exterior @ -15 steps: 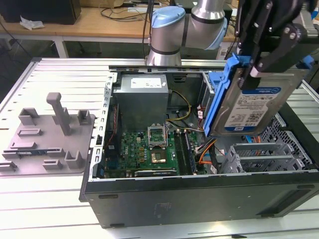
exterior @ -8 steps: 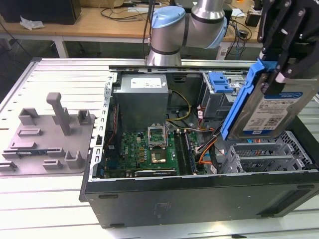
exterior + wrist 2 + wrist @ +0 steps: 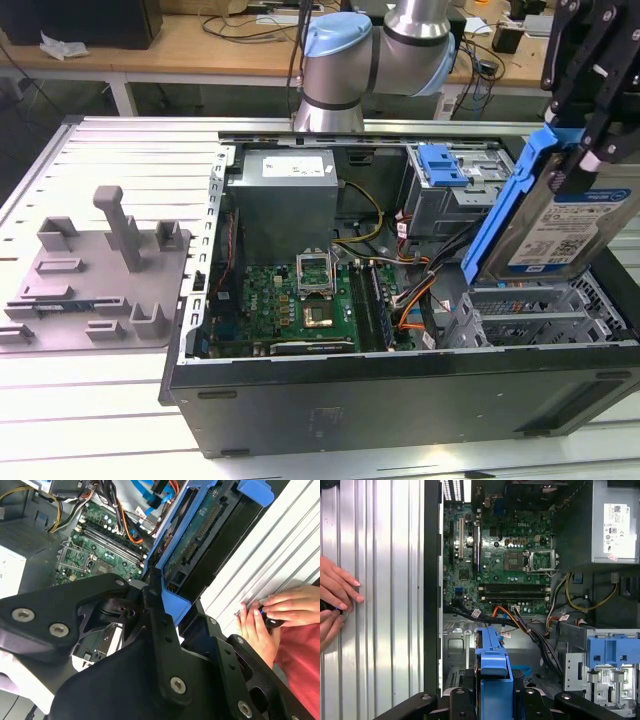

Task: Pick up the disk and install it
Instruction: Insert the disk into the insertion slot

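The jaws of our gripper (image 3: 592,150) pinch the disk (image 3: 560,228), which we hold tilted on edge in the air above the metal cage (image 3: 530,315) at the exterior view's right end of the open computer case (image 3: 400,405). The green motherboard (image 3: 300,300) lies beside the cage. In the first wrist view, a person's hand (image 3: 337,592) rests on the ribbed table (image 3: 390,605) outside the case.
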Tool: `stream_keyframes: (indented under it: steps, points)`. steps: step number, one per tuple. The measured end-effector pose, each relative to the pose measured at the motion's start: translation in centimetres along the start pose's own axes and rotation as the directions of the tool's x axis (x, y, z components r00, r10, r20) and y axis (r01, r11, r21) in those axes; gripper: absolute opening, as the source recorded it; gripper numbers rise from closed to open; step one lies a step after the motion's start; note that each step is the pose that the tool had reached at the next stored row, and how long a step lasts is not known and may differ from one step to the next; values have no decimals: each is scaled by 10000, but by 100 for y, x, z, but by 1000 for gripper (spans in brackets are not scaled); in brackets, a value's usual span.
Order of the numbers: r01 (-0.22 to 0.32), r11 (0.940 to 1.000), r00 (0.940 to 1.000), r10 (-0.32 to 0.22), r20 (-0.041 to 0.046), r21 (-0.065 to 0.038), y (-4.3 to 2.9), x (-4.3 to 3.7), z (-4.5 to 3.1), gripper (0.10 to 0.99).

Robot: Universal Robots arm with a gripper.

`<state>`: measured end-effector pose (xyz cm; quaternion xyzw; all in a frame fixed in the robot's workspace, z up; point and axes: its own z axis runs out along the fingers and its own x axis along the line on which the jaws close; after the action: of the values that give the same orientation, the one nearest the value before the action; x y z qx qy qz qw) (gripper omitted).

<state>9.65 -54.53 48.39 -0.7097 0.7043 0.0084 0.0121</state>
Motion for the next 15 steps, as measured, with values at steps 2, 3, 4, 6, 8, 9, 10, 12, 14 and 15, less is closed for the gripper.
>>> stream_keyframes:
  steps: [2, 3, 4, 6, 8, 9, 10, 12, 14, 15]
  points:
    - [0, 10000, 10000, 0, 1, 0, -55, 0, 16, 369]
    - [1, 10000, 10000, -1, 1, 0, -70, 1, 21, 369]
    - [1, 10000, 10000, -1, -1, 0, -80, 1, 23, 369]
    - [0, 10000, 10000, 0, 1, 1, -86, 1, 26, 369]
    - [0, 10000, 10000, 0, 2, 0, -86, 1, 26, 369]
    - [0, 10000, 10000, 0, 2, 0, -86, 1, 27, 369]
    - [1, 10000, 10000, -1, 2, 0, -86, 1, 27, 369]
    - [1, 10000, 10000, -1, 2, 0, -86, 1, 27, 369]
    - [2, 10000, 10000, -2, 3, 0, -90, 1, 28, 369]
    - [3, 10000, 10000, -3, 5, 0, -96, 1, 29, 369]
